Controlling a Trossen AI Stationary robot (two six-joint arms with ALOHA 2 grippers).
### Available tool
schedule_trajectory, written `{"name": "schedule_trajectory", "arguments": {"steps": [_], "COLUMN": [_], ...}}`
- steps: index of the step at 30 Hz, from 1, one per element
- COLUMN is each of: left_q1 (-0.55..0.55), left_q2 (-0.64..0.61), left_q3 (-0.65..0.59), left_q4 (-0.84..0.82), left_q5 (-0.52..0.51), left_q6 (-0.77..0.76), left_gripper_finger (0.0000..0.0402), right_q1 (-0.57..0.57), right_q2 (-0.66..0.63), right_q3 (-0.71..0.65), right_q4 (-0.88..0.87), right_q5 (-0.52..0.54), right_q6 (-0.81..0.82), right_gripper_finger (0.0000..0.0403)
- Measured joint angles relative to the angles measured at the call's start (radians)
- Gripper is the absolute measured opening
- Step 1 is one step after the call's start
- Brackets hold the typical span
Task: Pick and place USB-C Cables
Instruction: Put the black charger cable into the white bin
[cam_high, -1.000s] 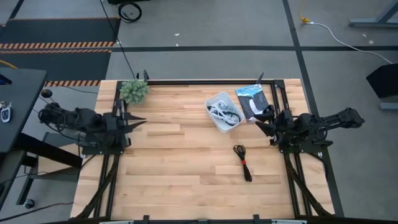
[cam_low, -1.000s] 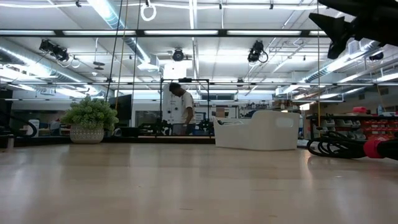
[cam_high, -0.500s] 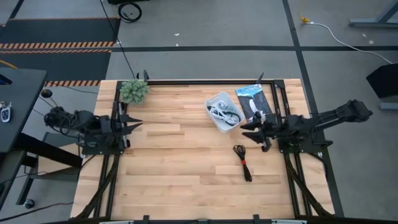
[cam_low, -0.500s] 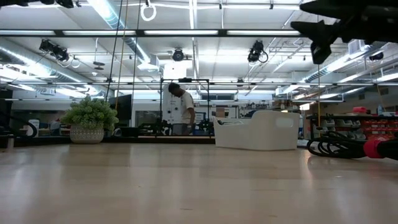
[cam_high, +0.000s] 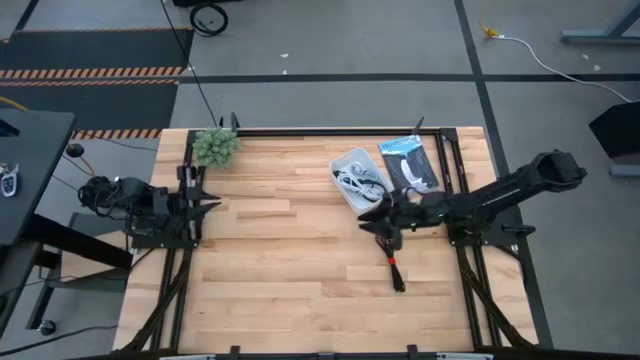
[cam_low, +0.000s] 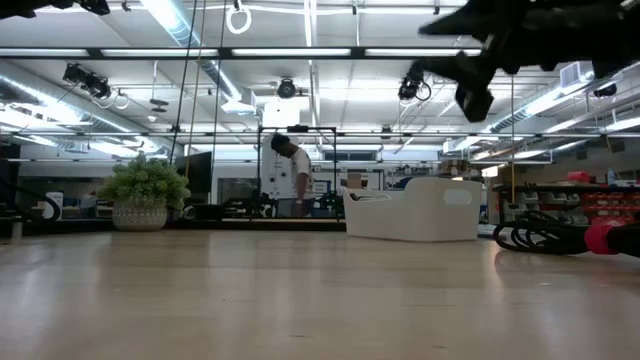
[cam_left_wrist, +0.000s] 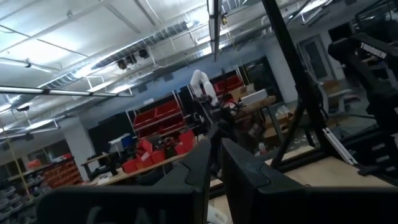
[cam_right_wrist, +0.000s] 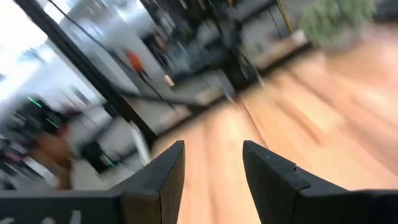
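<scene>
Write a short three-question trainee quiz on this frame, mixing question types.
1. True or false: the right pincer holds the black cable.
2. Which arm reaches out over the table?
3. What lies in the tray? A) white cable B) plant C) nothing

Key:
1. False; it hangs open above the cable's end.
2. The right; the left pincer waits at the table's edge.
3. A
</scene>
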Motion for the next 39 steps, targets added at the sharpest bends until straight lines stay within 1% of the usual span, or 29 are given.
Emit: {"name": "schedule_trajectory", "arguments": {"steps": [2,5,8,10,12,15,19,23,26,30,37,39], "left_q1": [0.000,0.000,0.001,0.001,0.002,0.002,0.002,0.002,0.002,0.002,0.002,0.000], "left_q2": [-0.001,0.000,0.000,0.002,0.008,0.008,0.008,0.008,0.008,0.008,0.008,0.008], "left_q3": [0.000,0.000,0.000,0.000,0.000,0.000,0.000,0.001,0.000,0.000,0.000,0.000], "left_q4": [-0.005,-0.017,-0.065,-0.083,-0.086,-0.078,-0.012,-0.015,-0.043,-0.041,-0.049,-0.080], "left_q5": [0.000,-0.004,-0.034,-0.055,-0.060,-0.048,-0.021,-0.016,-0.005,-0.004,-0.004,-0.004], "left_q6": [-0.006,-0.016,-0.042,-0.059,-0.075,-0.076,-0.088,-0.126,-0.156,-0.216,-0.238,-0.308], "left_gripper_finger": [0.0043,0.0043,0.0043,0.0043,0.0043,0.0043,0.0043,0.0043,0.0043,0.0043,0.0043,0.0043], "right_q1": [0.004,0.016,0.034,0.044,0.055,0.064,0.072,0.076,0.088,0.111,0.171,0.183], "right_q2": [0.048,0.110,0.168,0.213,0.260,0.324,0.396,0.437,0.455,0.463,0.475,0.492], "right_q3": [0.068,0.198,0.342,0.430,0.508,0.607,0.696,0.716,0.702,0.675,0.672,0.672], "right_q4": [-0.152,-0.461,-0.764,-0.940,-1.112,-1.308,-1.506,-1.603,-1.624,-1.629,-1.668,-1.663], "right_q5": [0.000,0.044,0.096,0.101,0.089,0.041,-0.039,-0.094,-0.111,-0.157,-0.134,-0.132], "right_q6": [0.011,0.041,0.087,0.134,0.179,0.237,0.300,0.347,0.392,0.452,0.557,0.581], "right_gripper_finger": [0.0169,0.0168,0.0168,0.0168,0.0168,0.0168,0.0168,0.0170,0.0176,0.0187,0.0219,0.0229]}}
